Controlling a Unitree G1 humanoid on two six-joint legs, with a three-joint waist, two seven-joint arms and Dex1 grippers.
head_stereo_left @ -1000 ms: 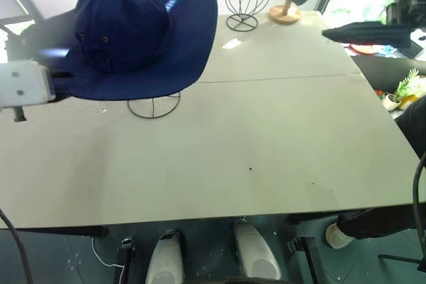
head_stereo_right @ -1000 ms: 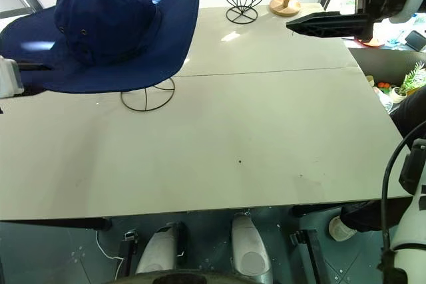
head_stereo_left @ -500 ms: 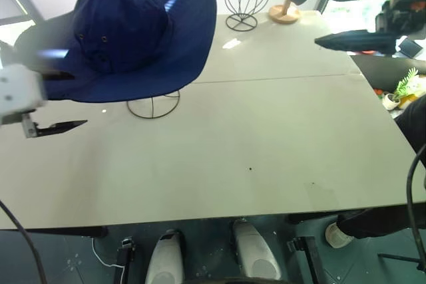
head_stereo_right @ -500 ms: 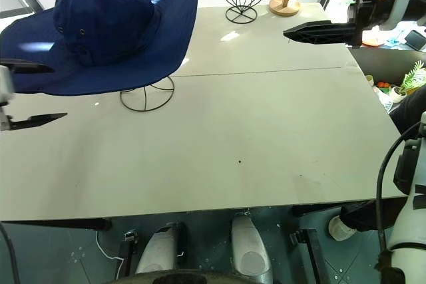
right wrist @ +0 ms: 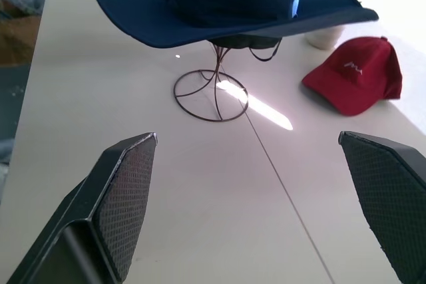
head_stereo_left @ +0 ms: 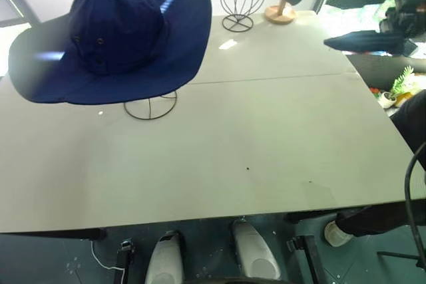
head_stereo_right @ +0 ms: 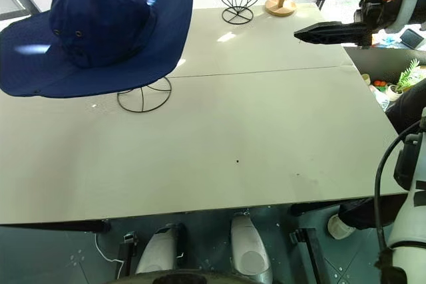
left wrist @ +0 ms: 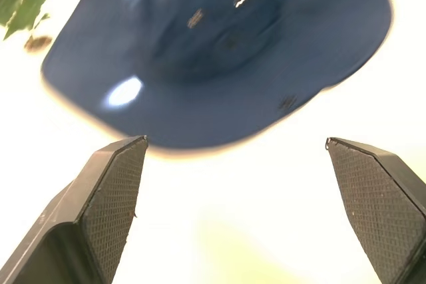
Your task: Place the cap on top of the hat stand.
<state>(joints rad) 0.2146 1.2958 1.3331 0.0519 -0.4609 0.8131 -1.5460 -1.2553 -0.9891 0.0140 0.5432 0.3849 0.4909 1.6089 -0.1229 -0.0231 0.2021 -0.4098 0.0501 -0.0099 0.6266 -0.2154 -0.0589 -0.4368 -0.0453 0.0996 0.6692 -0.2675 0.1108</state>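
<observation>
Pale tabletop [head_stereo_right: 219, 131], floppy cap [head_stereo_right: 93, 28] draped over the hat stand [right wrist: 214, 95], looks soft and light, pinch the brim; right gripper [head_stereo_right: 329, 10] hangs wide open nearby.

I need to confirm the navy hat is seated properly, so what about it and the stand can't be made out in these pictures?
- Hat stand: its wire head is covered by the cap in both eye views and the right wrist view, so the seating is unseen.
- Stem: in the eye views the brim hides it; just the ring base shows.
- Left wrist view: the cap is blurred, stand hidden beneath.
- Red cap: logo too small to read.
</observation>
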